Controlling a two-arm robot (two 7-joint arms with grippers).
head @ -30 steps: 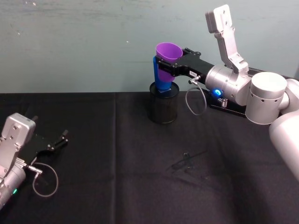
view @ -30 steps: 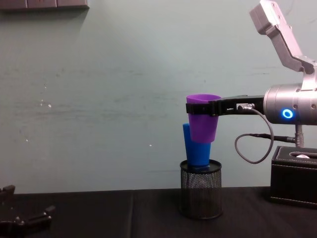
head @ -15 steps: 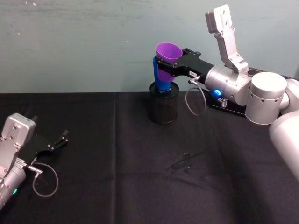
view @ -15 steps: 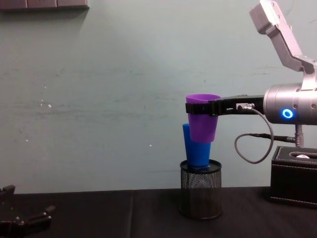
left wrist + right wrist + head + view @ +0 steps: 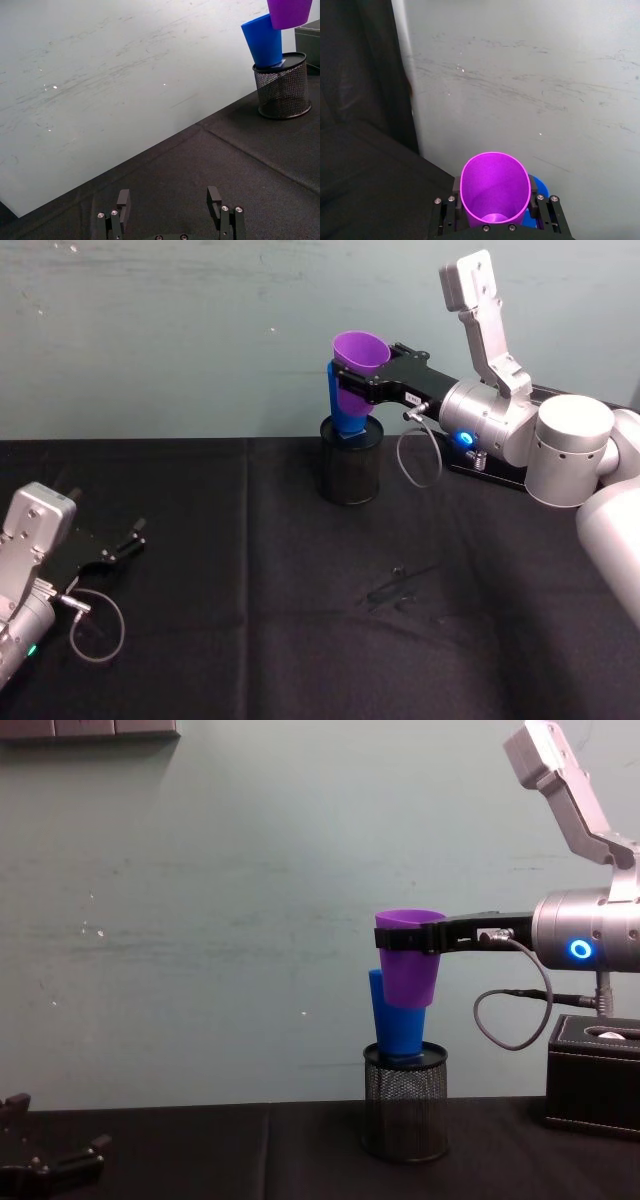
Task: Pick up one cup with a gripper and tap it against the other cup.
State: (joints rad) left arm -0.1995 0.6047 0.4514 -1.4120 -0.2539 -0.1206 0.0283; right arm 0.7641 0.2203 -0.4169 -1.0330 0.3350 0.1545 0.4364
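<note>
right arm: raised, extended | right gripper (image 5: 348,382): jaws clamping purple cup (image 5: 361,350) | left gripper (image 5: 167,197): low, jaws apart

Even diffuse light; wall (image 5: 150,330) bright, cloth (image 5: 250,590) dark.

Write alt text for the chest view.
The right pincer holds a purple cup upright in midair, overlapping a blue cup set on a black mesh pen holder. The left pincer rests open, lower left.
</note>
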